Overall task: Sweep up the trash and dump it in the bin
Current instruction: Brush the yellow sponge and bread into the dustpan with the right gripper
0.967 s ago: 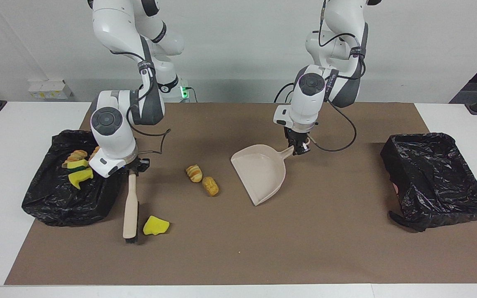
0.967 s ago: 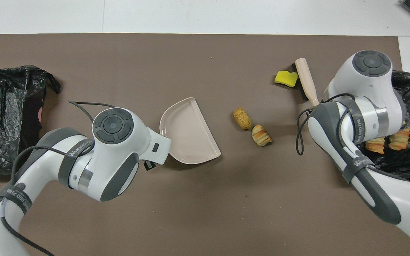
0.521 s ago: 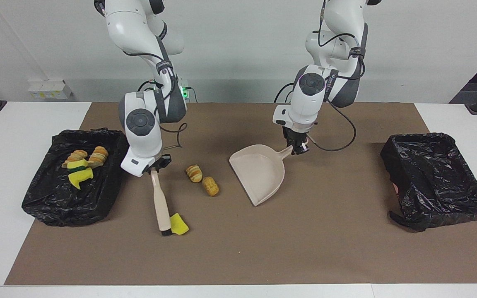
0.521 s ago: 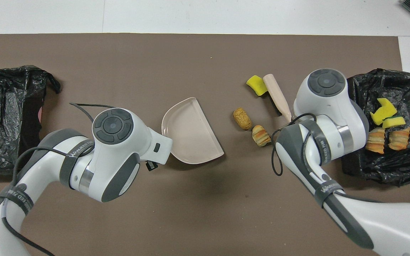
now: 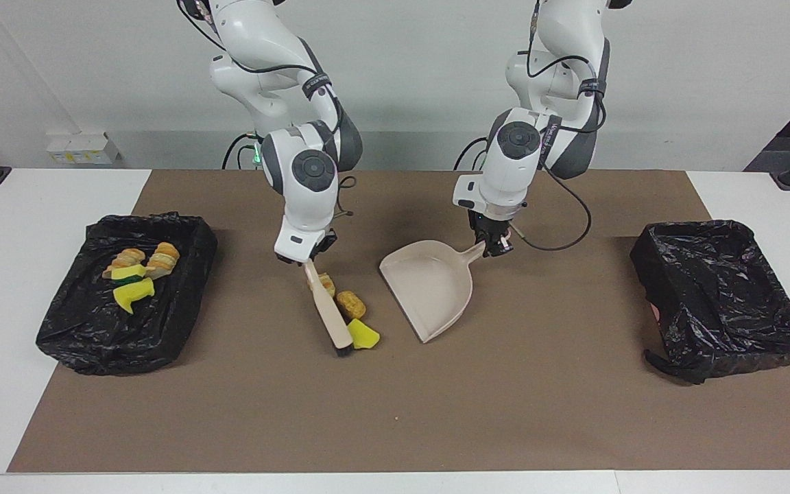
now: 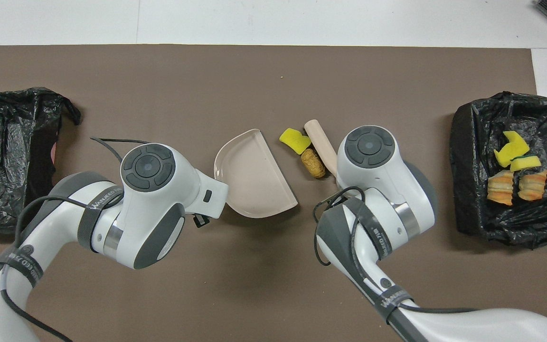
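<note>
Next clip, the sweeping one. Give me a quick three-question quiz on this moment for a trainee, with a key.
1. Fill in: the left claw is shut on the dustpan's ____.
2. Which claw holds the brush? A. left; B. right; C. neither.
3. True or false: the yellow sponge piece lies in the dustpan.

Key:
1. handle.
2. B: the right claw grips the brush's handle end.
3. False: it lies on the mat beside the brush head, short of the dustpan.
</note>
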### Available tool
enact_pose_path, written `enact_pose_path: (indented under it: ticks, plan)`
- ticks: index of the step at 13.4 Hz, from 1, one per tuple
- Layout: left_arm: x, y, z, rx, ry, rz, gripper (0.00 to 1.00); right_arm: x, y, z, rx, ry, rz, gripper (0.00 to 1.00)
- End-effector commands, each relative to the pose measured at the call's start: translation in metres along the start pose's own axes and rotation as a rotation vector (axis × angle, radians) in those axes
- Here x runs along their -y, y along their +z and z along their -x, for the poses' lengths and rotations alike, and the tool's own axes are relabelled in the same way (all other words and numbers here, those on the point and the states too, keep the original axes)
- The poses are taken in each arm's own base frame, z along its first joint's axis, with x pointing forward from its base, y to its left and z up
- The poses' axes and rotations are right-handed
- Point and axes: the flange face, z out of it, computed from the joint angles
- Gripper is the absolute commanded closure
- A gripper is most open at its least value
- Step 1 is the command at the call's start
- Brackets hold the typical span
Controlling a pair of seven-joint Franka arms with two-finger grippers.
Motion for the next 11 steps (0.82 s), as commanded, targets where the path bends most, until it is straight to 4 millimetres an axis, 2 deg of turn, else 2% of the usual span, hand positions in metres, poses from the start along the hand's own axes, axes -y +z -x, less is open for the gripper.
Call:
enact_pose_path:
  ticks: [1, 2, 5, 8, 11]
  plan:
    - [-0.006, -0.003, 0.007, -0.021, -0.015, -0.008, 1.00, 0.037, -0.015, 0.008, -0.046, 0.060, -0.052, 1.00]
    - [-0.005, -0.003, 0.008, -0.021, -0.016, -0.008, 1.00, 0.053, -0.018, 0.008, -0.055, 0.063, -0.067, 1.00]
    - [-0.004, -0.003, 0.008, -0.021, -0.017, -0.008, 1.00, 0.081, -0.028, 0.012, -0.062, 0.091, -0.076, 1.00]
    - [-0.004, -0.004, 0.007, -0.028, -0.020, -0.012, 1.00, 0.099, -0.042, 0.018, -0.076, 0.119, -0.078, 1.00]
    - [-0.003, -0.004, 0.007, -0.032, -0.031, -0.014, 1.00, 0.128, -0.052, 0.029, -0.069, 0.164, -0.105, 1.00]
